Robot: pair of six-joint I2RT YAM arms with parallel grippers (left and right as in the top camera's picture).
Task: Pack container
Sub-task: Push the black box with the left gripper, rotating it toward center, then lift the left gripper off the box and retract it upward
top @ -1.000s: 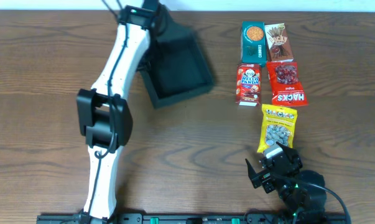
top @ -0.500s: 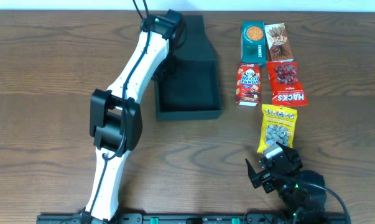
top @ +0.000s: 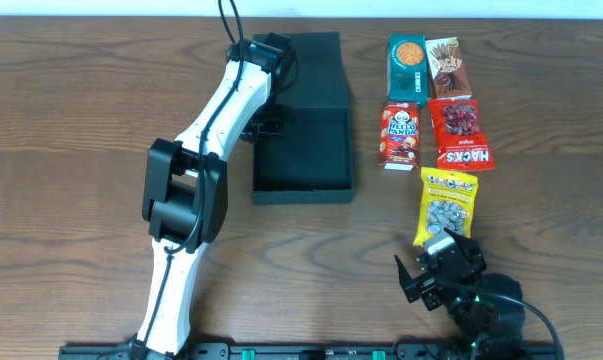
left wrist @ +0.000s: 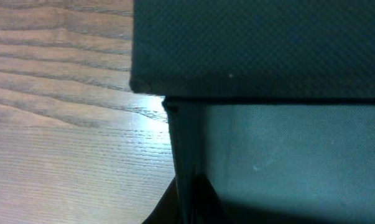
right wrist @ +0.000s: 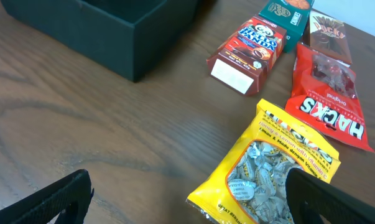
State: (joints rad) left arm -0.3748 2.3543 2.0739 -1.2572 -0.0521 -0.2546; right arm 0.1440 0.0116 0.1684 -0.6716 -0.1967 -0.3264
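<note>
On the brown wood-grain table (top: 61,120) that I watched from my remote station, the white-and-black left arm (top: 206,125) stretched diagonally toward the far centre. Its left gripper (top: 269,122) was pinched narrow on the left wall of the dark teal-black matte square cardboard container (top: 303,150). In the left wrist view that wall ran straight down between the fingers.

The container sat open and squared to the table edge, left of the snacks, with its flap lid (top: 316,65) lying back on the far side.

To its right the packs lay close together:
- A yellow bag (top: 446,205) of wrapped sweets lay nearest me.
- A red Hacks bag (top: 461,133) lay beyond it.
- A red Hello Panda box (top: 401,135) lay beside that, just right of the container.
- A green cookie box (top: 407,68) and a brown Pocky pack (top: 448,68) lay farthest away, side by side.

Low at the near edge, the black right gripper (top: 431,262) rested just short of the yellow bag. Its fingers were spread wide and held nothing.
</note>
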